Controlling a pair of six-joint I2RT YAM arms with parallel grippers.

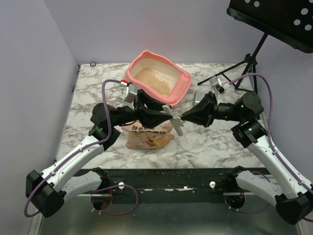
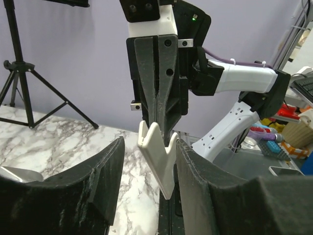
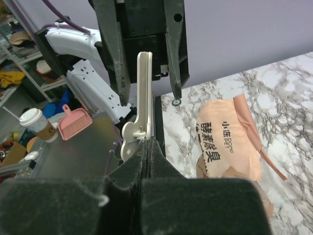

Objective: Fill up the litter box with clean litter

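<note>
The salmon-pink litter box [image 1: 182, 86] stands at the back centre of the marble table, with a layer of beige clean litter [image 1: 152, 81] inside. An orange litter bag [image 1: 149, 137] lies in front of it and also shows in the right wrist view [image 3: 227, 142]. My right gripper [image 1: 183, 118] is shut on a cream plastic clip [image 1: 176, 123], held above the bag; in its wrist view [image 3: 147, 143] the clip [image 3: 143, 93] stands edge-on. My left gripper [image 1: 167, 114] is open, its fingers on either side of the clip [image 2: 159, 156] in the left wrist view [image 2: 149, 143].
A black music stand [image 1: 276, 19] on a tripod [image 1: 247, 66] stands at the back right. A small ring [image 1: 93, 64] lies at the back left. A black rail [image 1: 166, 174] runs along the table's near edge. Beyond it are a pink dustpan [image 3: 73, 122] and a paper cup [image 3: 36, 125].
</note>
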